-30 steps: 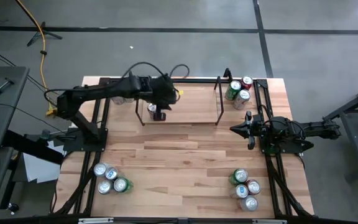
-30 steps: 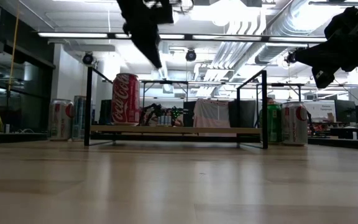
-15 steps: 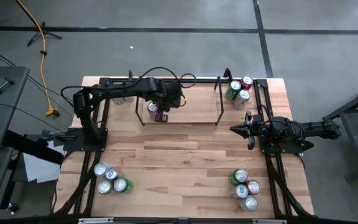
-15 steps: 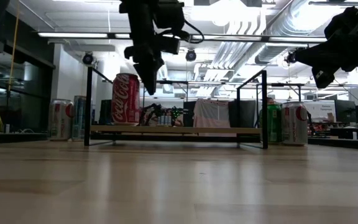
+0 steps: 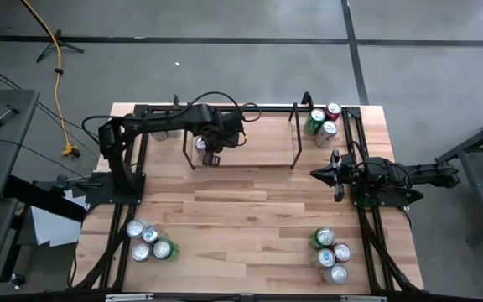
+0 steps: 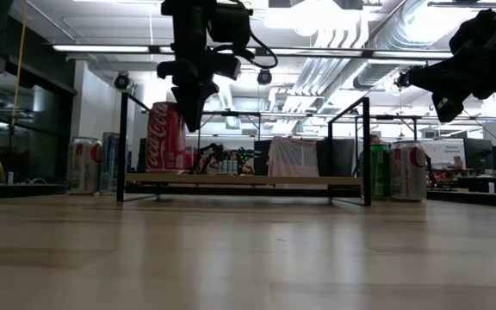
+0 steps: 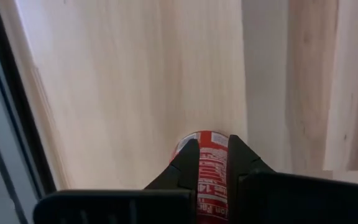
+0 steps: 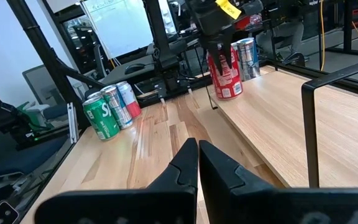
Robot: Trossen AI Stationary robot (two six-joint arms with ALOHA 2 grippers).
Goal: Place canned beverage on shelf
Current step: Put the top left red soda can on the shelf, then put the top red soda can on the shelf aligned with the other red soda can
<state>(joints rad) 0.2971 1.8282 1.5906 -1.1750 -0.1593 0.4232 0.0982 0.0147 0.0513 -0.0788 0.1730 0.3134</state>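
A red can stands on its bottom on the wood base of the shelf, near the shelf's left end. My left gripper reaches down from above at the can's right side, with its fingers close together. In the left wrist view the can's label shows between and below the fingers. My right gripper waits shut and level at the table's right edge, holding nothing. My left gripper rests its nearly closed fingers against the upper side wall of the can, on the side that faces the table's right. The fingers come steeply from above, pointing down. The can stands on the shelf's base and is not lifted.
Groups of cans stand at the far right corner, the near left and the near right. More cans stand beside the shelf's left end. Black frame rods run along both table sides.
My left gripper has come down, tipped to point more steeply downward and moved toward the table's left, up against the red can. The can has slid a little toward the table's left on the shelf's base.
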